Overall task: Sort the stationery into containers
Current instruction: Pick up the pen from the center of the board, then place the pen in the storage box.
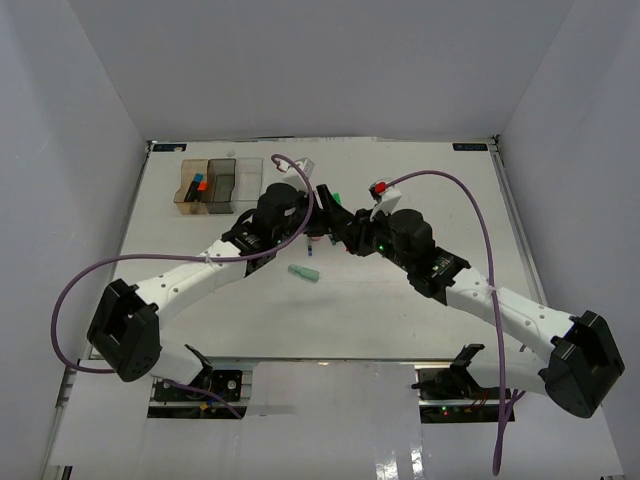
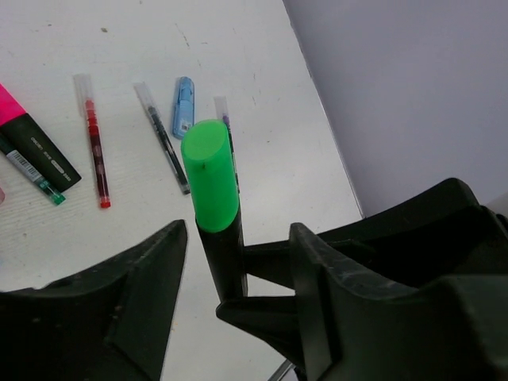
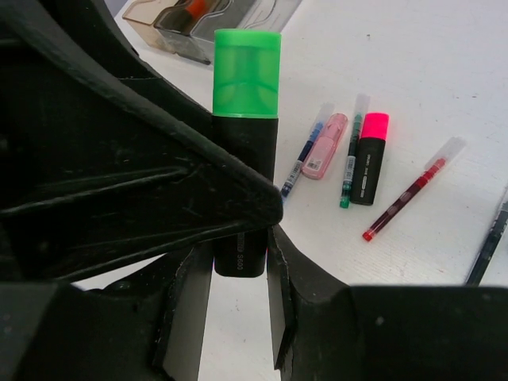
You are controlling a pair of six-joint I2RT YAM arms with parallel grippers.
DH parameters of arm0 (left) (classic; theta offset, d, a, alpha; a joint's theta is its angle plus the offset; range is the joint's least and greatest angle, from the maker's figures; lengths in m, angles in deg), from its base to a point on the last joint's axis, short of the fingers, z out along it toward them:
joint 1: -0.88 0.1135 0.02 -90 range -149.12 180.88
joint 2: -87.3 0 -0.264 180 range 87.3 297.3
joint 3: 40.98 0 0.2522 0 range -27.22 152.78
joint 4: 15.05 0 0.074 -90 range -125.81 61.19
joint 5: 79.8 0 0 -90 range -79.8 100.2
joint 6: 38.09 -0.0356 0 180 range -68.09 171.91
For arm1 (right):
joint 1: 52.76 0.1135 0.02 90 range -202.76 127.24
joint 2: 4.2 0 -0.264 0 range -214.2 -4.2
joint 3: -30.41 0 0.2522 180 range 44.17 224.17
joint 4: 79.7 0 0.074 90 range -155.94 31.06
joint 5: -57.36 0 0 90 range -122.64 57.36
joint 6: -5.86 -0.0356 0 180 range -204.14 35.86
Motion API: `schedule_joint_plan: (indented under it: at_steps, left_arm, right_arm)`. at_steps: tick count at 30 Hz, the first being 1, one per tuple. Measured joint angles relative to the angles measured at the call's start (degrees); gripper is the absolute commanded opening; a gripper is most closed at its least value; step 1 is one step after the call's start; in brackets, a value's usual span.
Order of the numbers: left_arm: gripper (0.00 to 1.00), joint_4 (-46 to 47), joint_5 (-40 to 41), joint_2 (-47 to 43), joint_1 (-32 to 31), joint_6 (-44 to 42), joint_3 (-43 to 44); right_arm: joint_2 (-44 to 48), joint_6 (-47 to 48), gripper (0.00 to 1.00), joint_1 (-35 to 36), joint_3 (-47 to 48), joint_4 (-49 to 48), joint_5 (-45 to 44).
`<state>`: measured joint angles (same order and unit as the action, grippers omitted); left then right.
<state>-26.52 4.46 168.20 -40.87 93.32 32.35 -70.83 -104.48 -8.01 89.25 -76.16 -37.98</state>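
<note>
A black highlighter with a green cap (image 3: 246, 79) stands upright above the table's middle, and it also shows in the left wrist view (image 2: 210, 171) and the top view (image 1: 333, 198). My right gripper (image 3: 234, 270) is shut on its lower body. My left gripper (image 2: 238, 238) is open, with its jaws standing wide on either side of the same highlighter and gaps on both sides. The two grippers meet in the top view, left (image 1: 322, 212) and right (image 1: 347, 226). The three joined containers (image 1: 186, 170) stand at the back left, with orange- and blue-capped highlighters (image 1: 197, 183) inside.
On the table lie a pink-capped highlighter (image 3: 369, 159), a pink piece (image 3: 325, 147), a blue pen (image 3: 305, 159), a green pen (image 3: 349, 163), a red pen (image 3: 409, 190), a blue piece (image 2: 183, 105) and a black pen (image 2: 163, 139). A mint piece (image 1: 303, 272) lies nearer the arms.
</note>
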Motion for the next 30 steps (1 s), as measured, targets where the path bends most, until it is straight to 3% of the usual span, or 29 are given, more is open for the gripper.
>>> schedule_joint_plan:
  at_steps: [6, 9, 11, 12, 16, 20, 21, 22, 25, 30]
  left_arm:
    - [0.30, 0.76, 0.94, 1.33, -0.59, -0.17, 0.33]
    - [0.18, 0.79, 1.27, 1.40, -0.59, -0.46, 0.33]
    - [0.14, 0.79, 1.49, 1.40, -0.66, -0.63, 0.33]
    - [0.13, 0.79, 1.66, 1.40, -0.66, -0.87, 0.33]
    - [0.12, 0.17, 3.34, 1.38, -0.57, -2.78, 0.37]
    - [0.11, -4.24, 5.70, 1.38, 1.09, -6.14, 1.57]
    - [0.12, -5.79, 6.19, 1.38, 2.32, -7.39, 2.19]
    - [0.12, -7.41, 6.64, 1.38, 3.89, -8.81, 2.91]
    - [0.11, -12.81, 8.07, 1.40, 11.43, -13.51, 6.01]
    - [0.11, -19.50, 13.07, 4.68, 24.52, -23.41, 14.84]
  right_arm:
    - [0.68, -0.04, 0.34, 0.00, -1.22, -0.98, 0.46]
    - [0.72, -0.13, 0.41, 0.00, -1.75, -2.01, 0.57]
    - [0.72, -0.20, 0.52, 0.00, -1.81, -2.08, 0.66]
    - [0.72, -0.24, 0.54, 0.00, -1.84, -2.05, 0.81]
    - [0.98, 0.11, 0.82, 0.00, -2.69, -2.27, 0.83]
    - [2.32, 0.81, 0.98, 0.00, -4.68, -1.49, -0.02]
    - [2.69, 1.09, 1.00, 0.00, -4.94, -1.01, -0.33]
    - [3.15, 1.51, 0.94, 0.00, -5.22, -0.52, -0.72]
    - [4.66, 2.97, 0.90, 0.00, -6.08, 1.22, -1.66]
    - [6.47, 5.33, 0.90, 0.00, -7.45, 4.37, -3.06]
